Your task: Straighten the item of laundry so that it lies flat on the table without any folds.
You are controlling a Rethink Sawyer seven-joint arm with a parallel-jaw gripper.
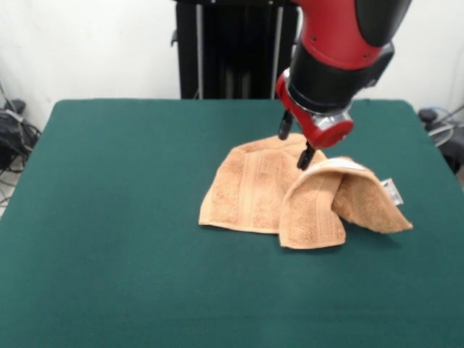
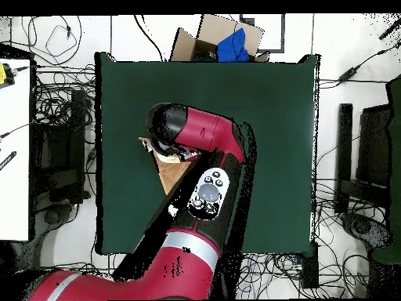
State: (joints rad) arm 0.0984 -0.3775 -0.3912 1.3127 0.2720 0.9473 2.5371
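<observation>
Here the arm [image 1: 341,51] reaches down, jaws at the folded towel [image 1: 290,192].

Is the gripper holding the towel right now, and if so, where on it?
No. The gripper sits at the top of the raised fold of the towel, near its far edge, but it is not pinching the cloth.
</observation>
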